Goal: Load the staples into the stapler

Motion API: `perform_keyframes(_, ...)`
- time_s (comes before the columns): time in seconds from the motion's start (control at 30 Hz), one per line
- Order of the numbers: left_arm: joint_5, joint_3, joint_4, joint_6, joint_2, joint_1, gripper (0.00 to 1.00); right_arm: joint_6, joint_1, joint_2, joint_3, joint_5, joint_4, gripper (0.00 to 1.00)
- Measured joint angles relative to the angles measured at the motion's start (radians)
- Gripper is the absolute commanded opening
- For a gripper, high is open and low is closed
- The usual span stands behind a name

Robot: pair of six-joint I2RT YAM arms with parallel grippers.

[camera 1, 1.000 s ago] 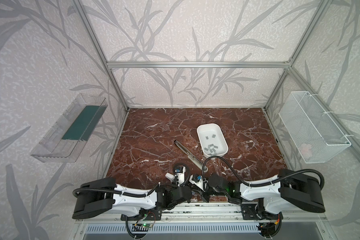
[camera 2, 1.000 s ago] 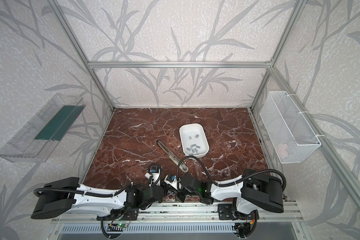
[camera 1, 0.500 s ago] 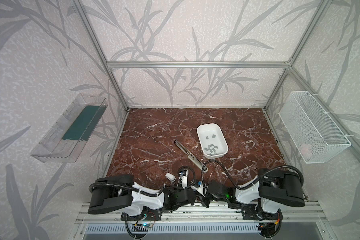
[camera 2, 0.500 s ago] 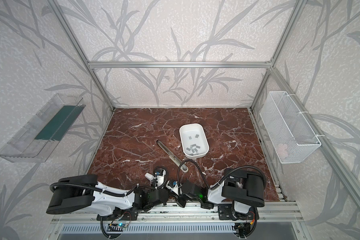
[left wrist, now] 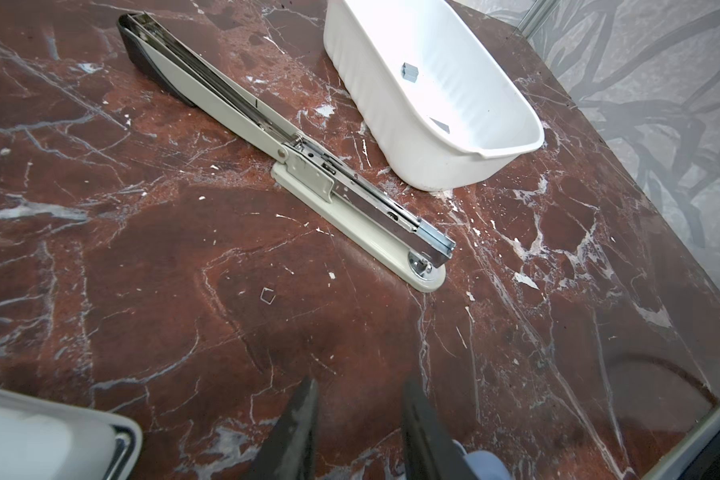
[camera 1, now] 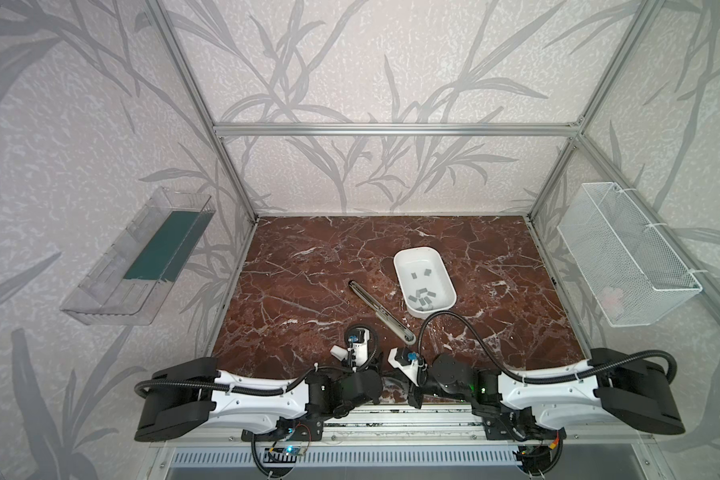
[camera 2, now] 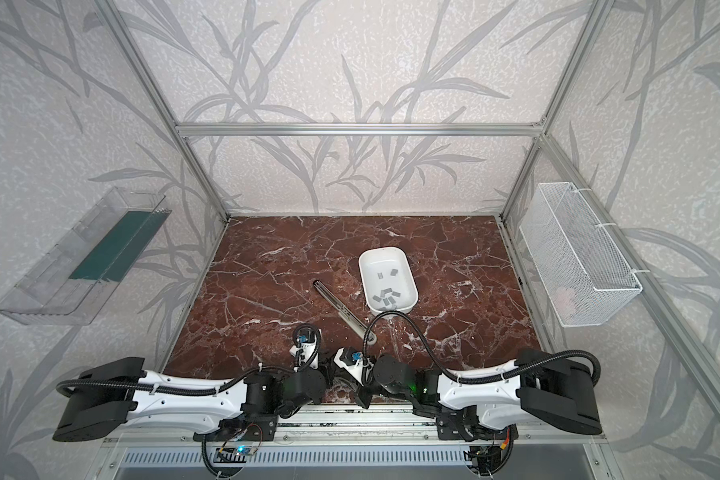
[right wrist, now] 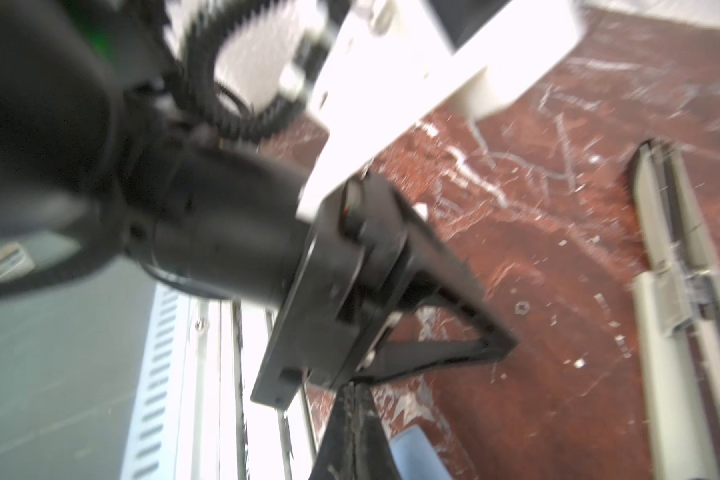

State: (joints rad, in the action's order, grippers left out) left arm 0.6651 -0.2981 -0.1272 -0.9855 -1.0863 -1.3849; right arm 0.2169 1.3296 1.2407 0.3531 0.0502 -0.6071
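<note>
left gripper [left wrist: 358, 419]: black, two-fingered, on the near side of the stapler and well apart from it. Fingers slightly parted, nothing between them.
right gripper [right wrist: 352, 399]: black, just beside the left gripper and equally short of the stapler. Fingers pressed together, empty.
arms: folded in tighter half a second ago. Now spread flat along the front rail again.
loose staple [left wrist: 267, 294]: single bent wire on the red-brown marble tabletop [left wrist: 100, 249], near the stapler's base.
stapler [camera 1: 381, 309]: long cream and chrome stapler, lid swung fully back, magazine channel exposed. Position unchanged.
tray [camera 1: 396, 266]: white oval plastic tray, just beyond the stapler.
staples [camera 1: 422, 297]: small grey metal strips, all in the tray, undisturbed.
task standing: only the arms moved, so loading likely not yet begun.
</note>
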Motion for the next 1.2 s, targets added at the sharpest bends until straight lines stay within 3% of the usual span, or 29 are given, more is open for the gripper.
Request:
perform_keyframes(0.4, 0.049, 0.024, 0.078, -0.04, 0.095, 0.005, 0.31, 0.218, 0.053, 0.172, 0.135, 0.335, 0.161, 0.0)
perform_keyframes(0.73, 0.029, 0.025, 0.018, -0.035, -0.031, 0.006, 0.31, 0.333, 0.122, 0.223, 0.164, 0.502, 0.246, 0.0)
perform_keyframes(0.93, 0.005, 0.021, -0.051, -0.034, -0.127, 0.006, 0.3, 0.386, 0.168, 0.357, 0.188, 0.581, 0.225, 0.0)
perform_keyframes(1.2, 0.0, 0.021, -0.09, -0.04, -0.137, 0.009, 0.3, 0.454, 0.206, 0.489, 0.205, 0.699, 0.053, 0.0)
